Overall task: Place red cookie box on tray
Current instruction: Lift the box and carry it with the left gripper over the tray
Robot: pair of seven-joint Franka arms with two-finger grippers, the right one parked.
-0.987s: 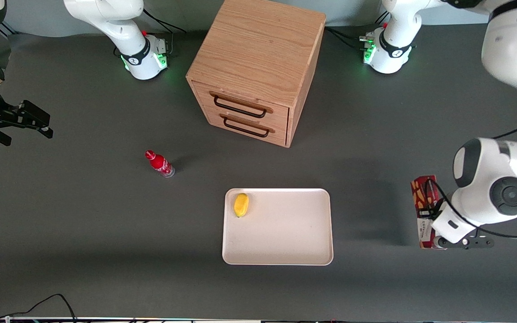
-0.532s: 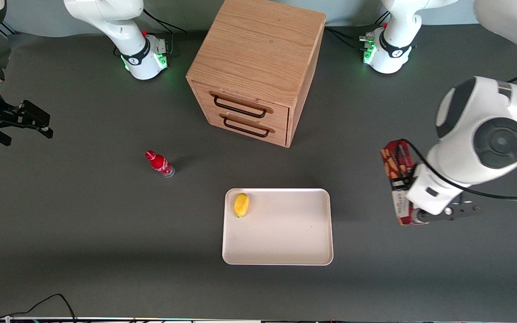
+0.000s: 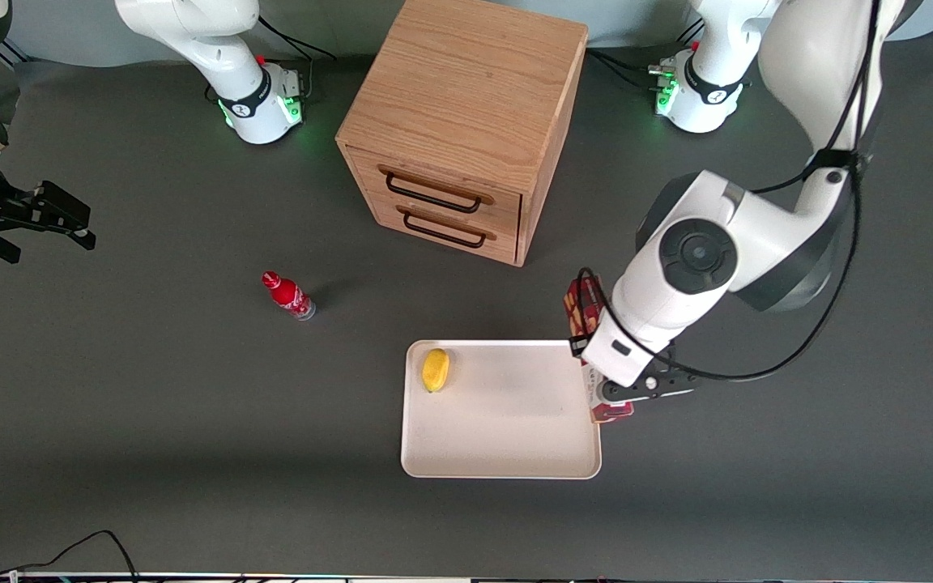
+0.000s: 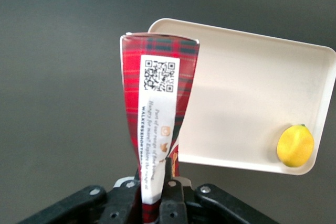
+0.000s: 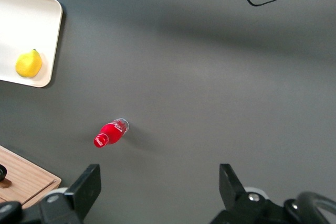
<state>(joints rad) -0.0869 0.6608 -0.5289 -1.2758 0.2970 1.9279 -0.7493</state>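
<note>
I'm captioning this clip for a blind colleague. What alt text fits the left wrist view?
The gripper is shut on the red cookie box, held above the rim of the cream tray, where a yellow lemon lies in one corner on the dark table.

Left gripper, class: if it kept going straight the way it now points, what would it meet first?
Holding the red cookie box, the left gripper points down at the tray's edge; probably the box's end meets the rim first, though depth is unclear.

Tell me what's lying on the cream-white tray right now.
Only a small yellow lemon lies on the large cream-white rectangular tray. The hand holds the plaid red cookie box above the tray's edge, hiding that strip.
</note>
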